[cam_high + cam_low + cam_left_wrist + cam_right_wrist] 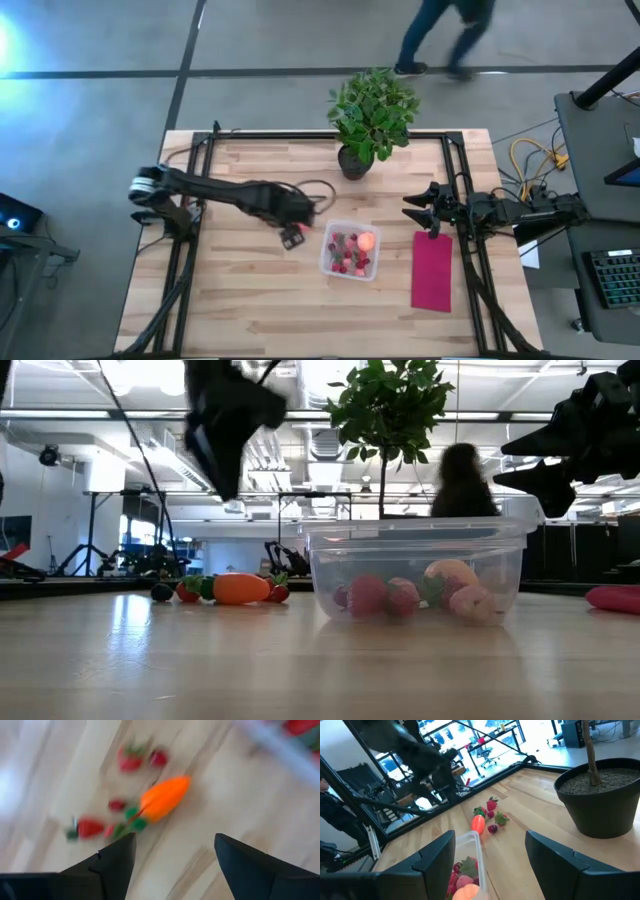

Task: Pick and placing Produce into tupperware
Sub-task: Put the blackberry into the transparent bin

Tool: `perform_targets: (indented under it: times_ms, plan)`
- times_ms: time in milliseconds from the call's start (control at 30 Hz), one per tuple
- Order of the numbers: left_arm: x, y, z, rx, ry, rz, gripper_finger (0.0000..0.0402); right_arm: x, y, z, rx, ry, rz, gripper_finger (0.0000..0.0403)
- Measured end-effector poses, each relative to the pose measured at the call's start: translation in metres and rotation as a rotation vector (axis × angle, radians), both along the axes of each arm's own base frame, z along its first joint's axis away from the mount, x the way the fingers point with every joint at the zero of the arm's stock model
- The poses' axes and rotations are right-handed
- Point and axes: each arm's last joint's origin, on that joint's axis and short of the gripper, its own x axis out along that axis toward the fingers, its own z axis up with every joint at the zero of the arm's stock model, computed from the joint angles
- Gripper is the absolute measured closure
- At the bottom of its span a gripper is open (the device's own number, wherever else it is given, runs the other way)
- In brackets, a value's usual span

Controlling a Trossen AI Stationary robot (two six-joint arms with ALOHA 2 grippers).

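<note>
- The left gripper is held with fingers spread apart and empty, above the table, over a toy carrot and scattered small strawberries.
- The left arm is stretched from the table's left edge toward the centre.
- The clear tupperware is seen just right of that gripper, with strawberries and a round orange-pink fruit inside.
- The right gripper, fingers apart, is held raised near the magenta cloth and potted plant.

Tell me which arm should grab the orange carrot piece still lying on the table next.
Left, probably. The left gripper hangs open directly above the carrot piece and loose strawberries. The right gripper waits open on the far side of the tupperware.
</note>
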Motion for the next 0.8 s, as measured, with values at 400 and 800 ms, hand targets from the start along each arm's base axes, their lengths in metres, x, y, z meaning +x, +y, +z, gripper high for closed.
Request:
perform_targets:
  times_ms: [400,800]
  plan:
    - [-0.073,0.039,-0.062,-0.168,0.102,0.557,0.0169,0.0,0.0,0.0,0.0,0.001,0.0,0.017]
    - [-0.067,0.069,-0.094,-0.158,0.21,0.524,0.0169,0.0,0.0,0.0,0.0,0.001,0.0,0.017]
